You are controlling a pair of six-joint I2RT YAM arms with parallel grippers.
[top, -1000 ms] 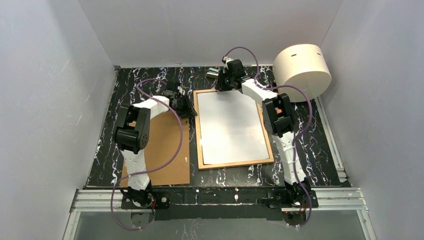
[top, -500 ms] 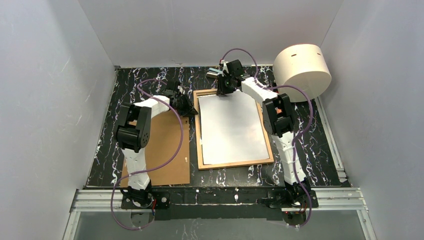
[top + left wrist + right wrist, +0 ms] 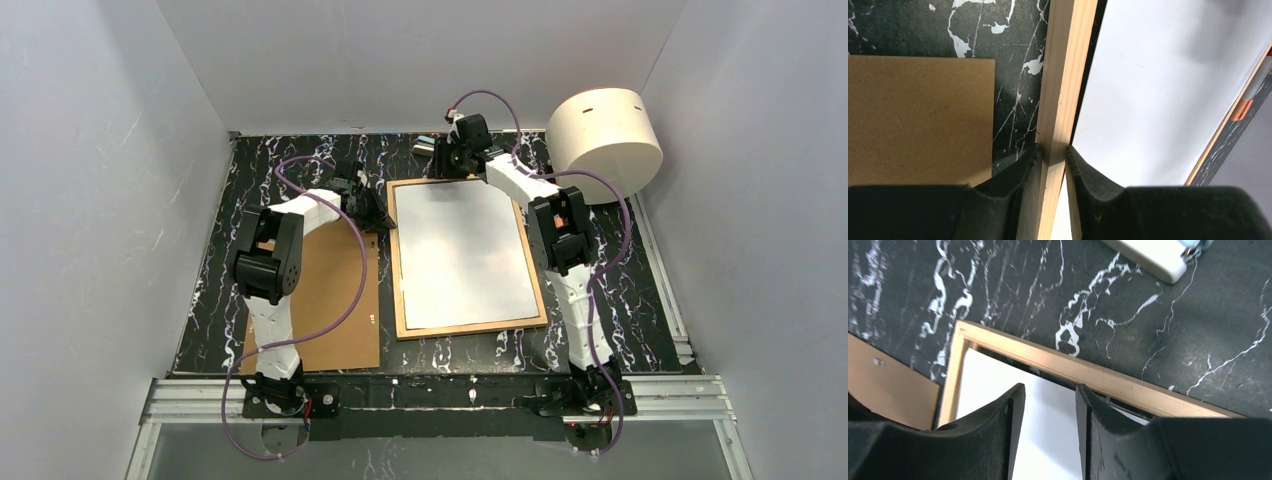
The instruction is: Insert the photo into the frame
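Light-wood edging of the frame (image 3: 1064,75) passes straight between the two pads of the left gripper (image 3: 1052,154), which are clamped on it from either side: one pad on the outer face next to the marbled black table (image 3: 898,25), the other on the inner face at the rim of the photo (image 3: 1158,90). The photo lies white back up inside the frame, filling it almost to the rails, in the middle of the table. The clamped rail is the frame's left one, near its far corner. The right gripper (image 3: 1045,390) stands over the photo's far end, just inside the far rail. Its fingers (image 3: 1009,425) are parted with only white paper showing in the gap, grasping nothing — whether their tips touch the sheet cannot be told. A brown cardboard board (image 3: 325,280) lies flat just left of the frame.
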